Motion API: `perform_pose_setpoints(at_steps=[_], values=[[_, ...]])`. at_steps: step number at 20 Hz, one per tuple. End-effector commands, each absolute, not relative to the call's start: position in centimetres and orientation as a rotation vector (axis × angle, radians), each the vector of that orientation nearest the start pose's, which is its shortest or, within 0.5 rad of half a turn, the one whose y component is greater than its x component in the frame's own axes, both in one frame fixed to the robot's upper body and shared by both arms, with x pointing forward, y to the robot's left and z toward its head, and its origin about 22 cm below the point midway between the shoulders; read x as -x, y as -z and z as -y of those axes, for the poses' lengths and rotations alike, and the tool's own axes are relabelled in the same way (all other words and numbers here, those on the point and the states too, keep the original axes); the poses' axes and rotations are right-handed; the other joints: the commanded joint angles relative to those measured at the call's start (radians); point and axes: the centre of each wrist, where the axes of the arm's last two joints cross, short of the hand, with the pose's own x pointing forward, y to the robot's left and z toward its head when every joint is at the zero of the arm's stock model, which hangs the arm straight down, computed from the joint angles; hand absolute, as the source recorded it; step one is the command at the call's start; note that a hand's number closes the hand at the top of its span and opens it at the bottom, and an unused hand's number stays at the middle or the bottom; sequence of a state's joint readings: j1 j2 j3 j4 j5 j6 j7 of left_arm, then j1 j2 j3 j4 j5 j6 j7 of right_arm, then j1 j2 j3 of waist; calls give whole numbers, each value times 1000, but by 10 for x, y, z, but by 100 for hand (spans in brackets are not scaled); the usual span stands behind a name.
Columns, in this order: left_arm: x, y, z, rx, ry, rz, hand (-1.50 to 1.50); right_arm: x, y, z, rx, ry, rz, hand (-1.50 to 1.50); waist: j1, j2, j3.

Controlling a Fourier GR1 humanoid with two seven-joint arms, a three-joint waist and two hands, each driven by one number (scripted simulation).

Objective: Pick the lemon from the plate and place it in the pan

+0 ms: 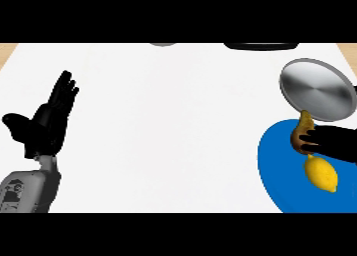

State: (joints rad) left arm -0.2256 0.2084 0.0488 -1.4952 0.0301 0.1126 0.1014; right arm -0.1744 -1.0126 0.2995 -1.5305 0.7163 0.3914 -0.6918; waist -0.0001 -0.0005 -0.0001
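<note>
Right hand (336, 144): seen entering from the right edge, lying over the upper part of the blue plate (280, 175). Its fingers are curled toward a brownish-yellow object (303, 131) at the plate's top edge; whether that object is actually pinched cannot be told, since the black hand hides the contact.

Lemon (321, 173): found on the plate, just below the right hand, its upper tip at or near the fingers, long axis running up and down. It is not held.

Pan (318, 89): a round grey metal pan, seen just above the plate near the counter's right side, its lower rim close to the brownish object. Nothing is seen inside it.

Left hand (46, 122): noted at the left of the white counter (166, 130), well apart from the plate, fingers straight and pointing up, thumb spread, resting open.
</note>
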Motion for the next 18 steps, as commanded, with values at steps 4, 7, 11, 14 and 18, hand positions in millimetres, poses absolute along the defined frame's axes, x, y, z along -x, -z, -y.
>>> perform_pose_setpoints(at_steps=[4,7,11,14,18], values=[[-302,-51,-262,-217,48,1631,0,-271,-96,353,264,-2026,1264,-150,1,0,0],[-318,-63,-267,-208,48,1618,0,-284,-99,351,299,-2067,1232,-150,1,2,0],[-308,-41,-285,-191,62,1608,0,-278,-57,353,313,-2091,1179,-150,4,2,0],[-290,-52,-275,-199,48,1620,0,-276,-67,355,324,-2096,1154,-150,4,0,0],[-286,-59,-274,-193,40,1604,0,-270,-43,368,295,-2114,1121,-150,6,0,0]])
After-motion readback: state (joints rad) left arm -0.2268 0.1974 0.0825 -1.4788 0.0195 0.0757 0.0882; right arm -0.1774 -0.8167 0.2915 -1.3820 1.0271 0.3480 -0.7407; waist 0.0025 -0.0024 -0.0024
